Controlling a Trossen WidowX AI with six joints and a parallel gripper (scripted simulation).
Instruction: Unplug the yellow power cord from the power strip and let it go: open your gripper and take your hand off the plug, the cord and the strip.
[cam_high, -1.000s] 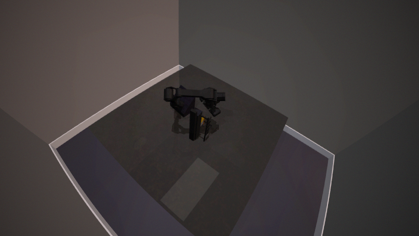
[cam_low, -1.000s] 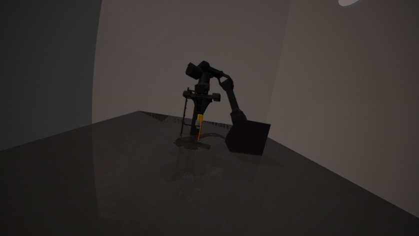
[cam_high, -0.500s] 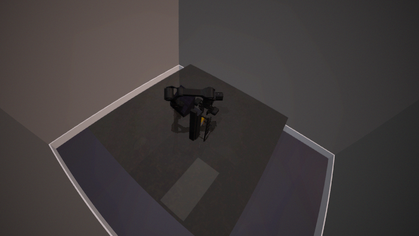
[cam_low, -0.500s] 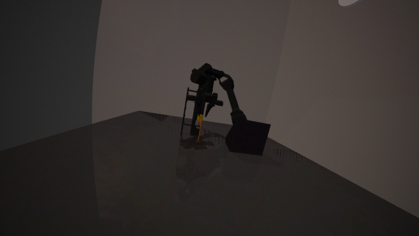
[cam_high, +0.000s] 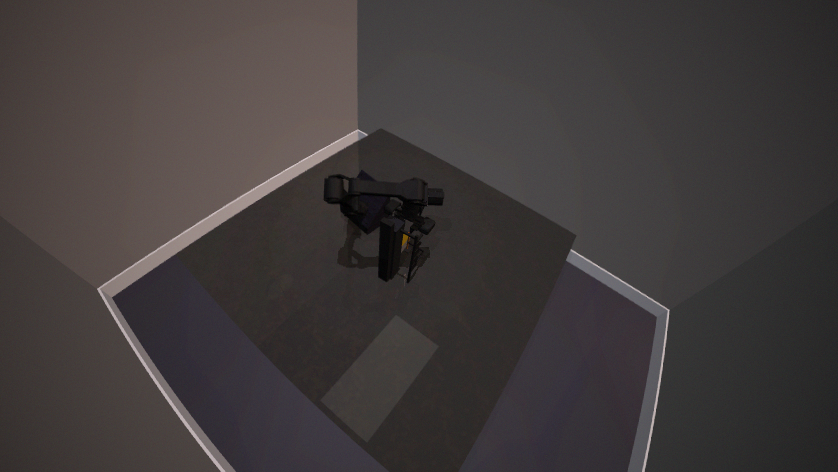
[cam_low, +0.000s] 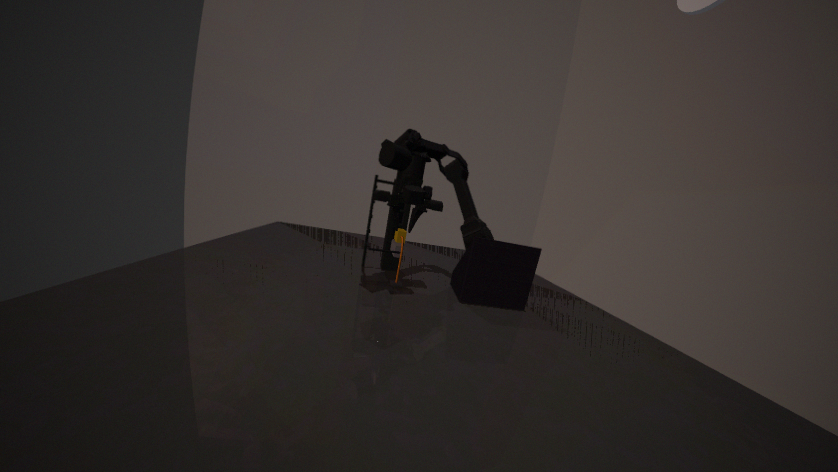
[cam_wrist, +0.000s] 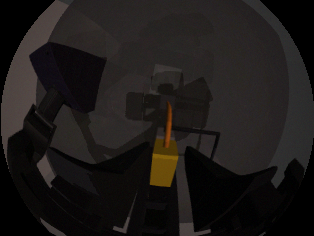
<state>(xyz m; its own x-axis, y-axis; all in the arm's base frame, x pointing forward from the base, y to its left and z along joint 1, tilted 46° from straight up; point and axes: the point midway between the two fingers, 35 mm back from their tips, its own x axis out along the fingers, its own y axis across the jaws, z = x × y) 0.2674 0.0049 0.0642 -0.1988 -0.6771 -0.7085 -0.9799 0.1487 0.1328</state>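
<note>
The black power strip (cam_high: 387, 252) (cam_low: 388, 253) stands upright on the table. The yellow plug (cam_high: 404, 240) (cam_low: 400, 235) (cam_wrist: 164, 170) is at the strip's side, low down. Whether it sits fully in a socket is too dark to tell. An orange cord (cam_low: 399, 265) (cam_wrist: 169, 125) runs from the plug down toward the table. My gripper (cam_low: 407, 228) (cam_wrist: 167, 148) points down above the plug, partly open with nothing held. In the wrist view the plug shows between the two dark fingers. Contact between fingers and plug cannot be seen.
A thin dark rack-like frame (cam_high: 413, 260) (cam_low: 368, 225) (cam_wrist: 218, 145) stands upright close beside the strip. The dark box (cam_low: 498, 275) (cam_wrist: 77, 77) under my arm's base is near. A pale rectangle (cam_high: 381, 375) lies on the table.
</note>
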